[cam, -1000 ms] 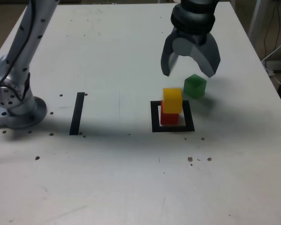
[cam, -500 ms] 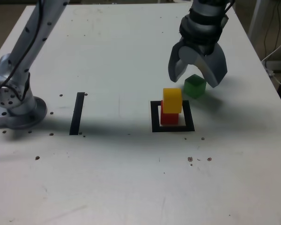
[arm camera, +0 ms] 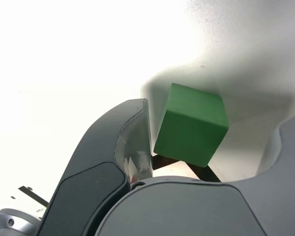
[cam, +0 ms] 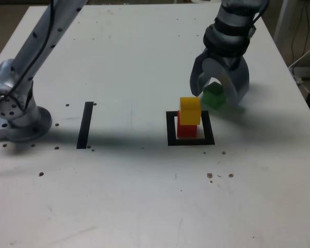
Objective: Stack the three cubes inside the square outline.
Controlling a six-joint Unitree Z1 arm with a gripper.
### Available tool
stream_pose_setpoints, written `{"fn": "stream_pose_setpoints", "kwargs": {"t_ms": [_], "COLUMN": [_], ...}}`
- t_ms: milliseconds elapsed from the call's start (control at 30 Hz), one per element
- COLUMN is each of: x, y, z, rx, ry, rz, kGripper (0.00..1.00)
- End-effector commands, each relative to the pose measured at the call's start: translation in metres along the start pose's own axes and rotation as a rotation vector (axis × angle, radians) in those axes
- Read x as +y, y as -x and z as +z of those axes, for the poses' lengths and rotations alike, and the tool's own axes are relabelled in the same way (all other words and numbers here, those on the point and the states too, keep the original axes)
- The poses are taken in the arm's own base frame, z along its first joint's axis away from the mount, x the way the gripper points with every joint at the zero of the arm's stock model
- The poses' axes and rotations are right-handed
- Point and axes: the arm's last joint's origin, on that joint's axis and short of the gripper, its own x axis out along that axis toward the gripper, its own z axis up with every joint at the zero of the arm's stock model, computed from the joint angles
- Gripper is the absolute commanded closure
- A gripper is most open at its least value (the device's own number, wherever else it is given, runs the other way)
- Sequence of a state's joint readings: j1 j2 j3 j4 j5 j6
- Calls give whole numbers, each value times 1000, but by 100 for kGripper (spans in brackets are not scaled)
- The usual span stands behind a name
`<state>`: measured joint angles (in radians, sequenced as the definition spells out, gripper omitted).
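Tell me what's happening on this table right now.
A robot arm is stacking cubes. The yellow cube already sits on the red cube inside the square outline. The gripper is down around the green cube, which rests on the table just beyond the outline, jaws on either side and not yet closed on it.

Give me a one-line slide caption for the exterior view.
Pincer straddles the green cube beside the yellow-on-red stack inside the square outline.
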<state>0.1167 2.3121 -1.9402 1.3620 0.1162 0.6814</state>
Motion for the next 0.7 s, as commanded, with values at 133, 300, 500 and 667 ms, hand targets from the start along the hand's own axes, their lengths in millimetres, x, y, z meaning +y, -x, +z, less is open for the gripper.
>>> {"fn": "stream_pose_setpoints", "kwargs": {"t_ms": [133, 300, 500, 667], "x": [3, 5, 5, 5], "y": [-8, -12, -13, -12], "z": [6, 9, 10, 9], "rx": [-3, -5, -3, -3], "ry": [15, 15, 18, 21], "rz": [-26, -38, -43, -42], "kGripper": [67, 76, 76, 76]}}
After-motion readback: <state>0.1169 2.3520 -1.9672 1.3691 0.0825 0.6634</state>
